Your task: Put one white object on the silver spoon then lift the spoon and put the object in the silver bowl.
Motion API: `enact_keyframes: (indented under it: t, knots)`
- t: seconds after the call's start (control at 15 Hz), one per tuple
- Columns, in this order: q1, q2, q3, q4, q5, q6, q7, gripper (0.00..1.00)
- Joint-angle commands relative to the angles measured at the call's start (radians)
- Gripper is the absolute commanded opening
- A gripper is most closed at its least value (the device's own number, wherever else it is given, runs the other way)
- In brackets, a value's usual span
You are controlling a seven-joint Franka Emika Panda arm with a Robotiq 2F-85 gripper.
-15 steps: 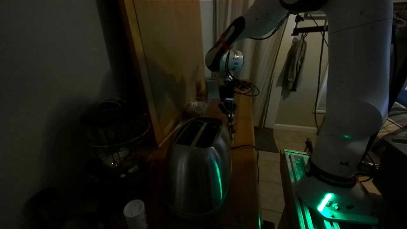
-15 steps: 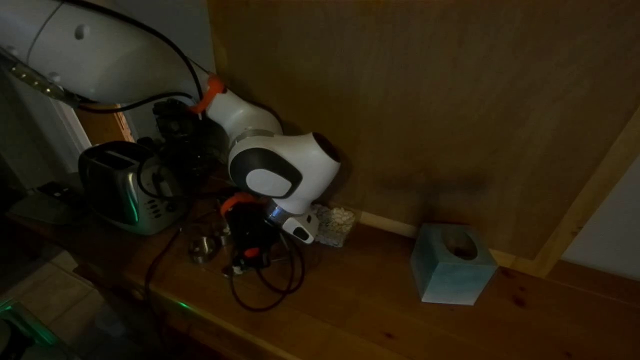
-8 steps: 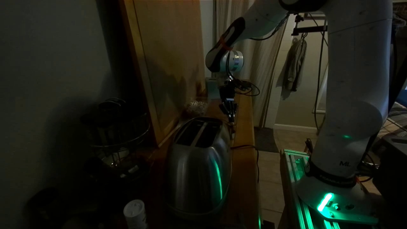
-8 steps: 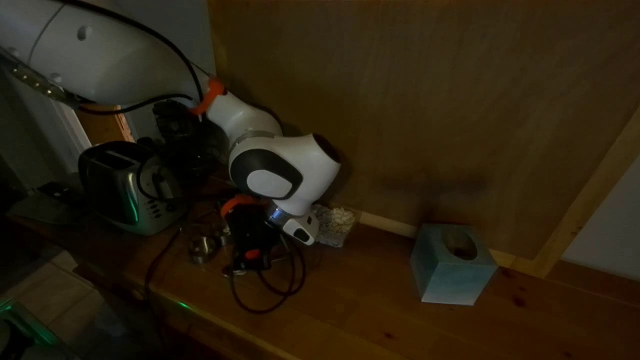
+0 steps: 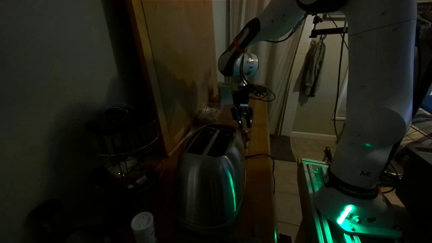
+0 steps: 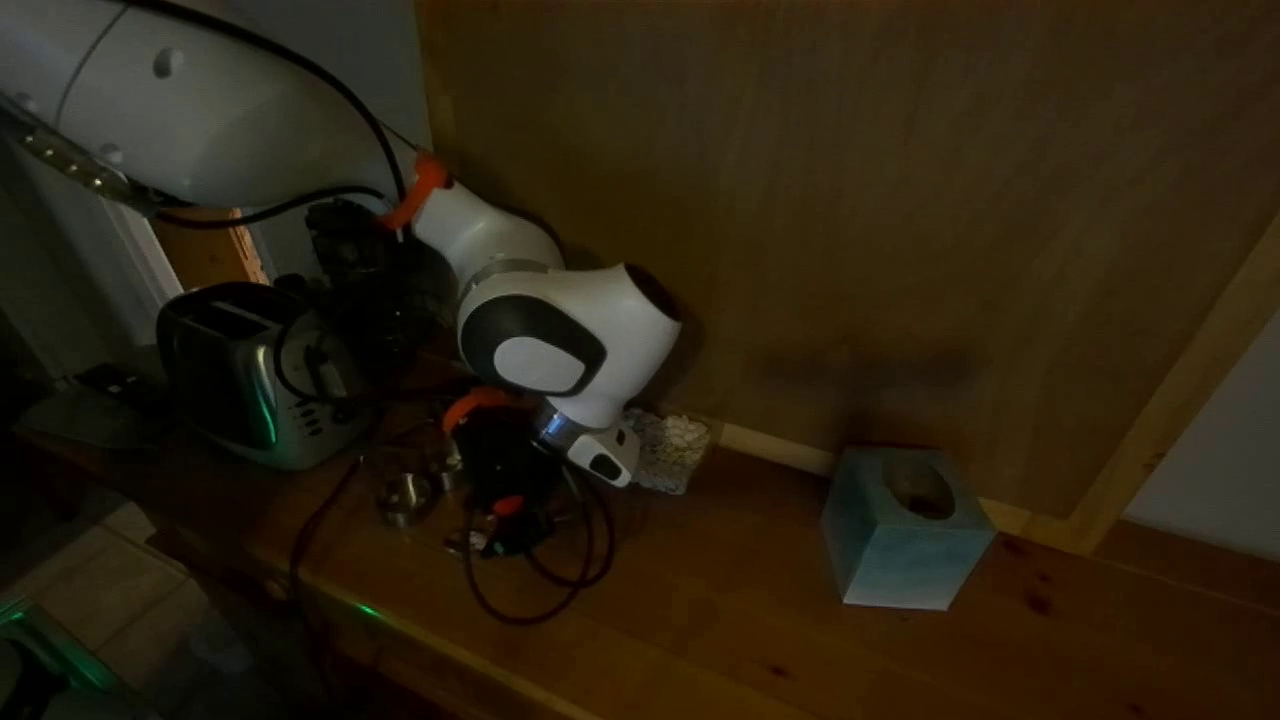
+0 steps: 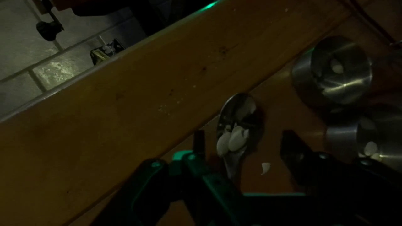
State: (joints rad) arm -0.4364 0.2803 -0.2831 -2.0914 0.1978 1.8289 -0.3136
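The silver spoon (image 7: 240, 117) lay lengthwise up the wrist view, bowl end topmost, clear between the gripper's (image 7: 244, 146) widely parted fingertips (image 7: 292, 151).

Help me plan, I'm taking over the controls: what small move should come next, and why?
Probably ease the end effector towards the spoon handle, ready to grip it: in the wrist view, white pieces already lie in the silver spoon, which shows between the open jaws, ungripped.
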Motion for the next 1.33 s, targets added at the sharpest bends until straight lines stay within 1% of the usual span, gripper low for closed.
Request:
enact_keyframes:
  t: [0.0, 0.13, 0.33, 0.4, 0.47, 0.53, 0.6, 0.73, 0.87, 0.93, 1.0, 1.07, 1.13, 1.2, 1.27]
  knots:
    - [0.016, -0.013, -0.005, -0.016, 0.001, 0.106, 0.018, 0.96]
    - [0.017, -0.011, -0.002, -0.02, 0.004, 0.157, 0.018, 1.0]
    - [0.021, -0.01, 0.001, -0.023, 0.009, 0.21, 0.019, 1.0]
    - [0.022, -0.008, 0.002, -0.023, 0.01, 0.221, 0.019, 0.98]
    - [0.022, -0.007, 0.003, -0.022, 0.01, 0.23, 0.021, 0.79]
    - [0.024, -0.007, 0.002, -0.024, 0.007, 0.24, 0.023, 0.73]
    - [0.025, -0.007, 0.002, -0.025, 0.005, 0.247, 0.024, 0.69]
    - [0.027, -0.005, 0.001, -0.026, -0.005, 0.253, 0.028, 0.54]
    - [0.03, -0.006, -0.001, -0.029, -0.011, 0.253, 0.034, 0.42]
    - [0.032, -0.004, -0.003, -0.031, -0.02, 0.249, 0.046, 0.73]
    - [0.033, -0.003, -0.004, -0.034, -0.026, 0.246, 0.052, 0.79]
    - [0.034, -0.003, -0.005, -0.038, -0.029, 0.246, 0.057, 0.8]
    - [0.035, -0.002, -0.005, -0.041, -0.034, 0.243, 0.064, 0.85]
    - [0.036, -0.001, -0.005, -0.044, -0.035, 0.243, 0.067, 0.84]
    - [0.036, -0.001, -0.004, -0.046, -0.036, 0.242, 0.07, 0.58]
